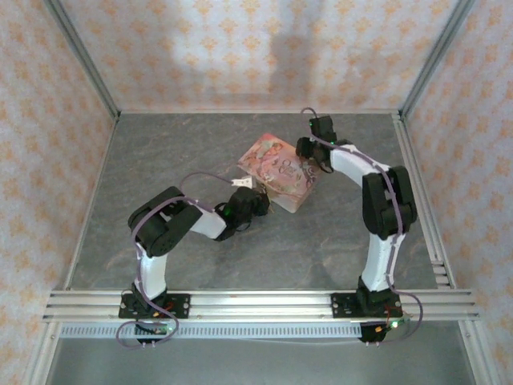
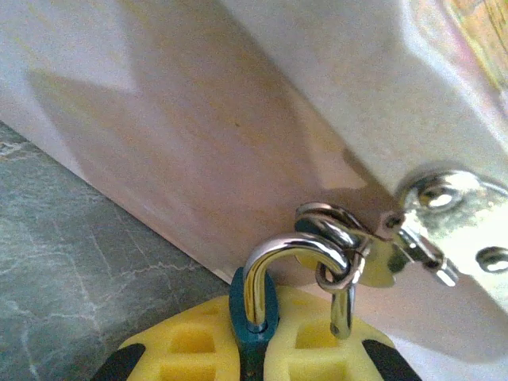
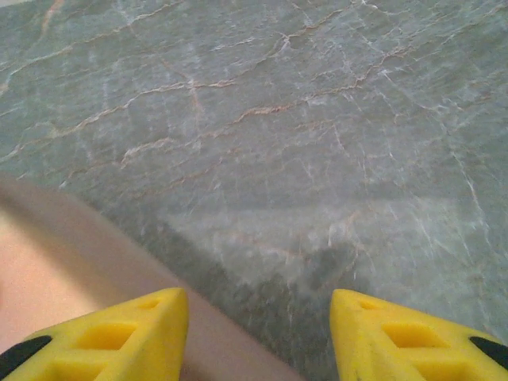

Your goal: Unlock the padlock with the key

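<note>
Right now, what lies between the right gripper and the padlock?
The pink floral box, seen in the top view: the right gripper is at its far side, the padlock on its near side.

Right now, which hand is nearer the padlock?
Left. The left hand is shut on the padlock at the box's near edge; the right hand hangs open beside its far-right edge.

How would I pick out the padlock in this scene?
Find the pink floral box in the middle of the grey table. On its pale side is a silvery hasp, and the padlock is hooked through it, pinched in the left arm's yellow jaws. Unlike the all-silver fittings, its body is blue, under a shiny curved shackle.
</note>
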Controlling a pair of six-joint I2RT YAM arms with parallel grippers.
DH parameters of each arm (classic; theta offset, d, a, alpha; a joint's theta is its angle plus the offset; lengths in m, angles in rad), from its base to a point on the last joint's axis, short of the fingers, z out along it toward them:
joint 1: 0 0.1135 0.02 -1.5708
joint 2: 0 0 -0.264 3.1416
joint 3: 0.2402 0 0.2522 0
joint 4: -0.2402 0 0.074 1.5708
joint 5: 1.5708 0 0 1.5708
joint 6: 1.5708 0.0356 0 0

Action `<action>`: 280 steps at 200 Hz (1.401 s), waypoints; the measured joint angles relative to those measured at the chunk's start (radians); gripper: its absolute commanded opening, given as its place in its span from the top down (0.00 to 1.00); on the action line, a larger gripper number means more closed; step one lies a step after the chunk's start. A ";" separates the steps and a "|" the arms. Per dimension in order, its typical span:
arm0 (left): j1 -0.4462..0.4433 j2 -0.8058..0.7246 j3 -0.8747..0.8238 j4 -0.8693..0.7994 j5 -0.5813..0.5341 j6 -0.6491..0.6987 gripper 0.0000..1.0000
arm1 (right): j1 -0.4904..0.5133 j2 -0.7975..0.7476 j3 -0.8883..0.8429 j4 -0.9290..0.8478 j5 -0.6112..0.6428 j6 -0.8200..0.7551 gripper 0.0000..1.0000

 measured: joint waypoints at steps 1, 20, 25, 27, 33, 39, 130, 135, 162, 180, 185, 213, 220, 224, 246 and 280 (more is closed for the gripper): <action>0.000 0.000 0.000 0.001 0.001 -0.001 1.00 | 0.003 -0.008 -0.006 0.002 0.002 -0.002 0.49; 0.005 0.000 -0.012 0.024 0.009 -0.027 1.00 | 0.051 -0.093 -0.086 0.027 0.021 -0.016 0.49; 0.005 0.000 -0.013 0.026 0.011 -0.033 1.00 | 0.063 -0.112 -0.102 0.032 0.023 -0.018 0.49; 0.006 0.000 -0.014 0.026 0.014 -0.035 1.00 | 0.069 -0.120 -0.109 0.035 0.024 -0.021 0.50; 0.006 0.000 -0.015 0.029 0.018 -0.042 1.00 | 0.084 -0.143 -0.129 0.047 0.023 -0.023 0.50; 0.006 0.000 -0.017 0.031 0.021 -0.049 1.00 | 0.097 -0.166 -0.149 0.058 0.021 -0.024 0.52; 0.024 -0.001 -0.078 0.161 0.043 -0.227 1.00 | 0.224 -0.255 -0.342 0.129 0.052 -0.023 0.60; 0.026 -0.002 -0.078 0.162 0.044 -0.237 1.00 | 0.226 -0.255 -0.342 0.129 0.058 -0.024 0.60; 0.047 -0.028 -0.103 0.204 0.052 -0.293 1.00 | 0.232 -0.235 -0.326 0.116 0.084 -0.023 0.63; 0.074 -0.048 -0.121 0.222 0.064 -0.332 1.00 | 0.237 -0.208 -0.304 0.113 0.088 -0.016 0.64; 0.083 -0.052 -0.127 0.224 0.071 -0.340 1.00 | 0.242 -0.200 -0.297 0.113 0.089 -0.015 0.64; 0.116 -0.078 -0.153 0.219 0.087 -0.373 1.00 | 0.259 -0.165 -0.266 0.115 0.086 -0.003 0.64; 0.121 -0.082 -0.157 0.219 0.092 -0.379 1.00 | 0.261 -0.160 -0.263 0.117 0.084 -0.001 0.64; 0.124 -0.085 -0.161 0.219 0.096 -0.382 1.00 | 0.262 -0.158 -0.262 0.118 0.082 -0.001 0.64; 0.134 -0.105 -0.187 0.220 0.099 -0.411 1.00 | 0.267 -0.144 -0.249 0.121 0.065 0.000 0.64; 0.158 -0.138 -0.230 0.227 0.108 -0.476 1.00 | 0.280 -0.131 -0.237 0.133 0.032 0.000 0.64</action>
